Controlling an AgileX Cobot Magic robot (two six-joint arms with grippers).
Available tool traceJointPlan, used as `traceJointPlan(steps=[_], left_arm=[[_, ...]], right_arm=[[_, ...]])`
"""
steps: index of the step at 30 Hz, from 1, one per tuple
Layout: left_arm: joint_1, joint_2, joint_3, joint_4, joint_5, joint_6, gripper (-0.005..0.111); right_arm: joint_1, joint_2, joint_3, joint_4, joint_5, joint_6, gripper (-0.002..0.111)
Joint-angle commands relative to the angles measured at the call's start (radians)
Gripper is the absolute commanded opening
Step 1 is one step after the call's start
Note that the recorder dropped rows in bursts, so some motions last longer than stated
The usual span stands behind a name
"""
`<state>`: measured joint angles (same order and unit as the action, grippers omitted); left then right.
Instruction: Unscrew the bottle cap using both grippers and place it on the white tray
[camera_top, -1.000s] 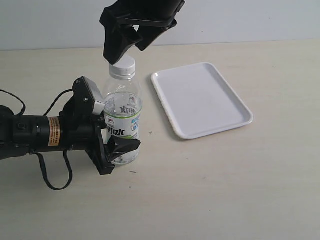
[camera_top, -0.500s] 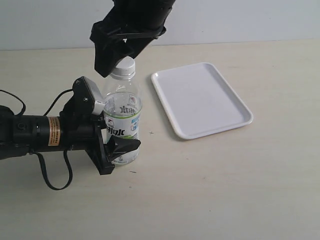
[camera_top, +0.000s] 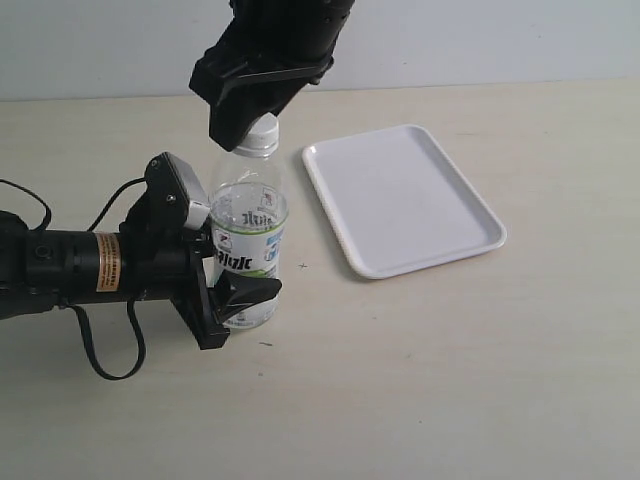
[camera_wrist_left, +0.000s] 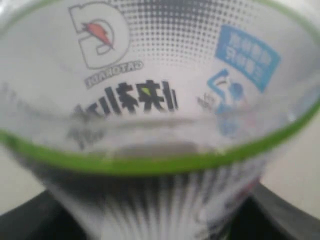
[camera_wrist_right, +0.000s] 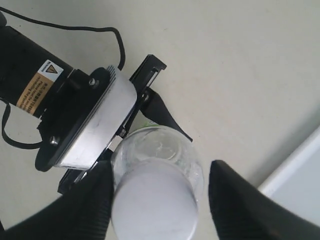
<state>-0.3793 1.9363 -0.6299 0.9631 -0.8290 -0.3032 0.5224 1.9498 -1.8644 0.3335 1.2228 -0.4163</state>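
Starting at nine o'clock, your left gripper (camera_top: 225, 262) stays clamped on the lower body of the bottle (camera_top: 248, 240), holding it upright on the table (camera_top: 450, 380). At the bottle's twelve o'clock, your right gripper (camera_wrist_right: 160, 195) has dropped over the cap (camera_top: 264, 130) in the last second and begun to narrow. One jaw looks to touch the cap's side and the other stands just off it, so there is no grip yet. The cap sits on the neck, so unscrewing hasn't begun, I'd judge. I can't tell whether the bottle holds liquid. At three o'clock, the tray (camera_top: 400, 200) lies nearby with nothing in it.
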Motion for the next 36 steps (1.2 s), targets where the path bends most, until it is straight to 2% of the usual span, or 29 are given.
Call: traceJointPlan(steps=[1, 5, 8, 10, 13, 15, 22, 24, 30, 36], left_arm=[[-0.001, -0.016, -0.01, -0.012, -0.04, -0.004, 0.0], [-0.001, -0.016, -0.01, -0.012, -0.04, -0.004, 0.0], [-0.001, -0.016, -0.01, -0.012, -0.04, -0.004, 0.0], [-0.001, -0.016, -0.01, -0.012, -0.04, -0.004, 0.0], [-0.001, -0.016, -0.01, -0.012, -0.04, -0.004, 0.0], [-0.001, -0.016, -0.01, -0.012, -0.044, -0.004, 0.0], [-0.001, -0.016, -0.01, -0.012, -0.05, -0.004, 0.0], [-0.001, -0.016, -0.01, -0.012, -0.05, -0.004, 0.0], [-0.001, -0.016, -0.01, -0.012, -0.05, -0.004, 0.0], [-0.001, -0.016, -0.01, -0.01, -0.05, -0.004, 0.0]], right_arm=[[0.0, -0.001, -0.007, -0.005, -0.002, -0.005, 0.041], [0.0, -0.001, -0.007, -0.005, -0.002, -0.08, 0.019], [0.0, -0.001, -0.007, -0.005, -0.002, -0.103, 0.007], [0.0, -0.001, -0.007, -0.005, -0.002, -0.111, 0.003], [0.0, -0.001, -0.007, -0.005, -0.002, -0.114, 0.004], [0.0, -0.001, -0.007, -0.005, -0.002, -0.101, 0.009], [0.0, -0.001, -0.007, -0.003, -0.002, -0.07, 0.05], [0.0, -0.001, -0.007, 0.004, -0.002, -0.07, 0.057], [0.0, -0.028, -0.007, 0.005, -0.002, -0.034, 0.066], [0.0, -0.053, -0.007, -0.021, -0.002, 0.051, 0.067]])
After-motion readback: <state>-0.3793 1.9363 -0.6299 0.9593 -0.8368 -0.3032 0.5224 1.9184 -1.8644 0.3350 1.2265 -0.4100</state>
